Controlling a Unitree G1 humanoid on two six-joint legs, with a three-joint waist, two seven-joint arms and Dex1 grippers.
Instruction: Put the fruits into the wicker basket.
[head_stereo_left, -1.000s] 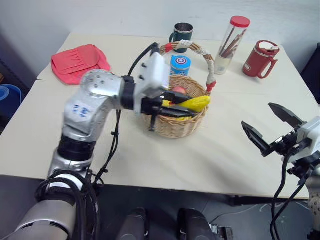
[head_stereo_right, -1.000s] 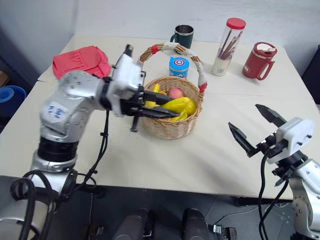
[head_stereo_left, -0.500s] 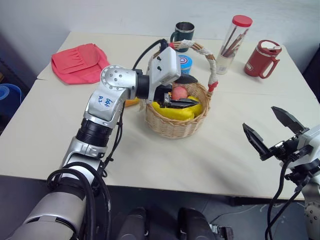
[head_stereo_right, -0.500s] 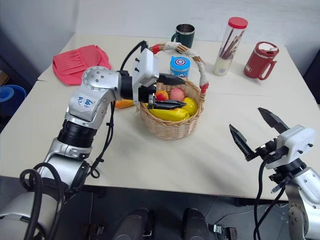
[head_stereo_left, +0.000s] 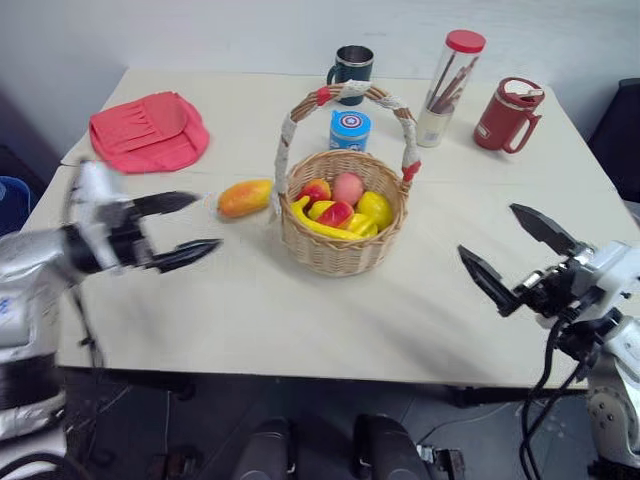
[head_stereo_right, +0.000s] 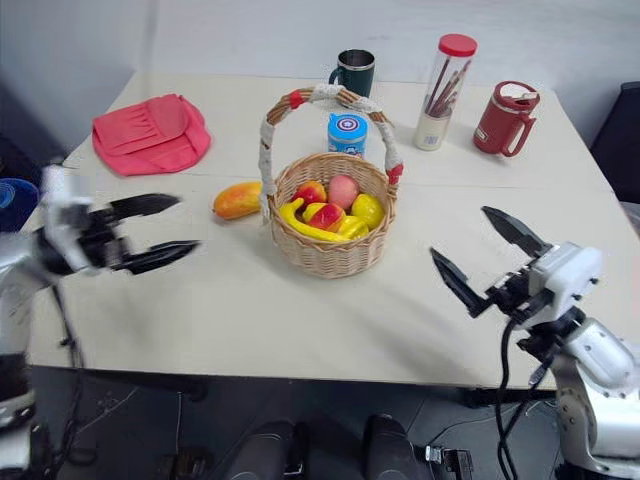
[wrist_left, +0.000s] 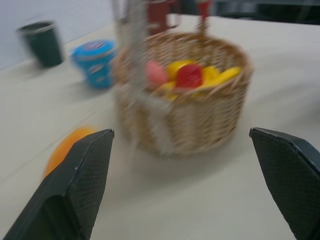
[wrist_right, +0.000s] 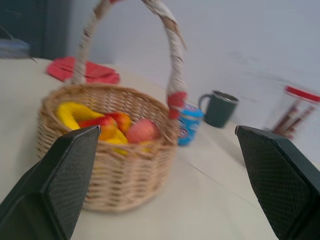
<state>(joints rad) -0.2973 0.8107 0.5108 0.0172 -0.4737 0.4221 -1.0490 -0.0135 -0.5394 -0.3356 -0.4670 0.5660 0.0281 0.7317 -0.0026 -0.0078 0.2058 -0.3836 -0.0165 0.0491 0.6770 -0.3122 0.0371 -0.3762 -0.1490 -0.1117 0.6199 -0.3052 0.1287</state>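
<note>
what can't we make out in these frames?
- Banana: head views show part of it, the rest lies under the small fruits in the wicker basket.
- Mango: left wrist view blurs it, and a left gripper finger covers part.
- Blue can: label too small in head views, blurred in wrist views.

Wicker basket mid-counter, banana inside it among smaller fruits, mango on the counter just left of it, can and mug behind it, jar and jug far right, cloth far left
</note>
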